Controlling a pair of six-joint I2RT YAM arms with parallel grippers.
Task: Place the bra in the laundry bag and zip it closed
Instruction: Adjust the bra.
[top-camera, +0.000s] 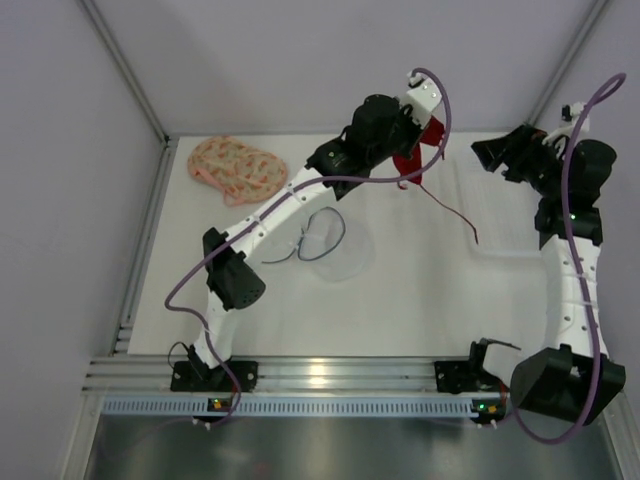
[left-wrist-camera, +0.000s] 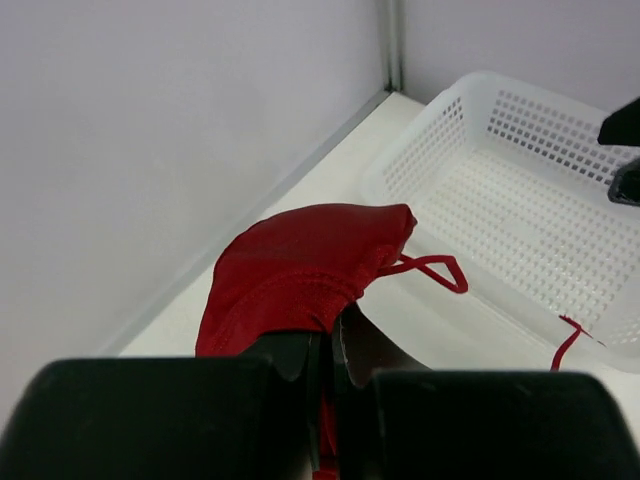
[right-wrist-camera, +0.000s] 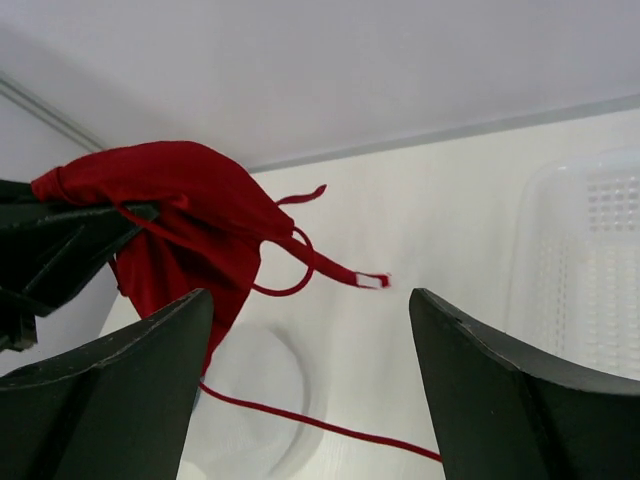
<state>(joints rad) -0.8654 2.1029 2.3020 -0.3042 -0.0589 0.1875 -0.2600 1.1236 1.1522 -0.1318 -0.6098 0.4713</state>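
The red bra (top-camera: 410, 163) hangs in the air near the back wall, pinched at one cup by my left gripper (top-camera: 415, 138), which is shut on it (left-wrist-camera: 335, 340). In the left wrist view the cup of the bra (left-wrist-camera: 300, 265) bulges above the jaws, and one long strap trails down toward the table. My right gripper (top-camera: 490, 155) stands open to the right of the bra, apart from it; in its own view the bra (right-wrist-camera: 190, 210) hangs ahead of the wide, empty gap (right-wrist-camera: 312, 300). The translucent white laundry bag (top-camera: 335, 245) lies flat on the table below, also seen from the right wrist (right-wrist-camera: 260, 400).
A white perforated basket (top-camera: 500, 210) sits at the right of the table, under my right gripper (left-wrist-camera: 520, 200). A pink patterned garment (top-camera: 237, 168) lies at the back left. Walls close the table at the back and both sides.
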